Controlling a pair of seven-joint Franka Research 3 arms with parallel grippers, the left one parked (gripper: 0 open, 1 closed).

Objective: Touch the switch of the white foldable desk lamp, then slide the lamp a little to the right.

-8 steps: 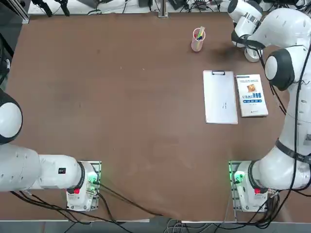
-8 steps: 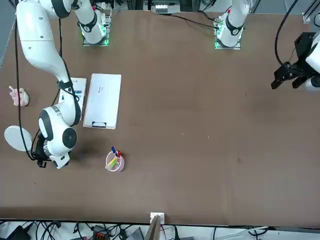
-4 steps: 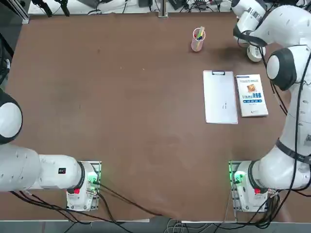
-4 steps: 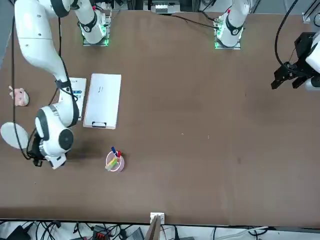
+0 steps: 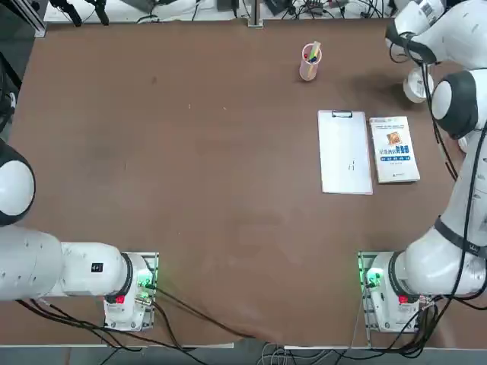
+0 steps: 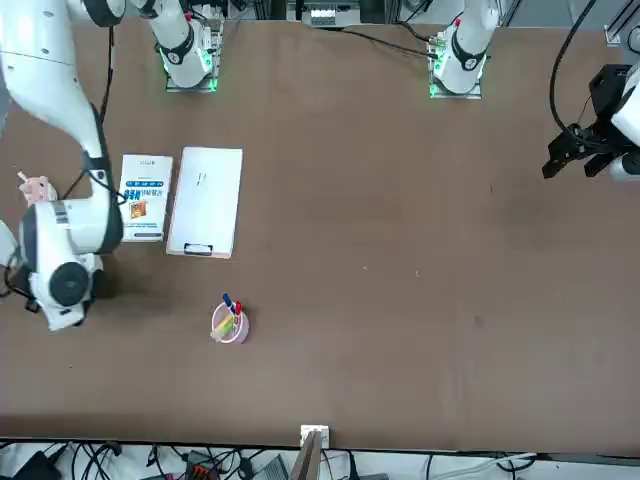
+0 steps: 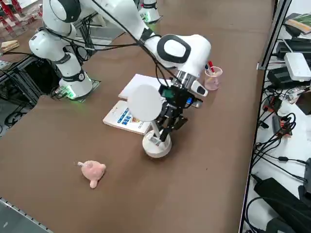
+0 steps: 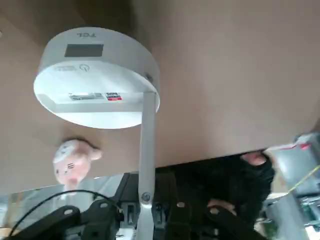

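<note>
Currently right gripper (image 7: pixel 163 130) up at white foldable desk lamp (image 7: pixel 155 141) stem — fingers closed on it; tipping risk.

end effector (image 7: pixel 163 130) at lamp (image 7: pixel 151 116) stem, beside booklet (image 7: pixel 125 119).

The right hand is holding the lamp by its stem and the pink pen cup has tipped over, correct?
Not quite. The right hand is holding the lamp by its stem, but the pink pen cup stands upright, as the right side view shows.
</note>
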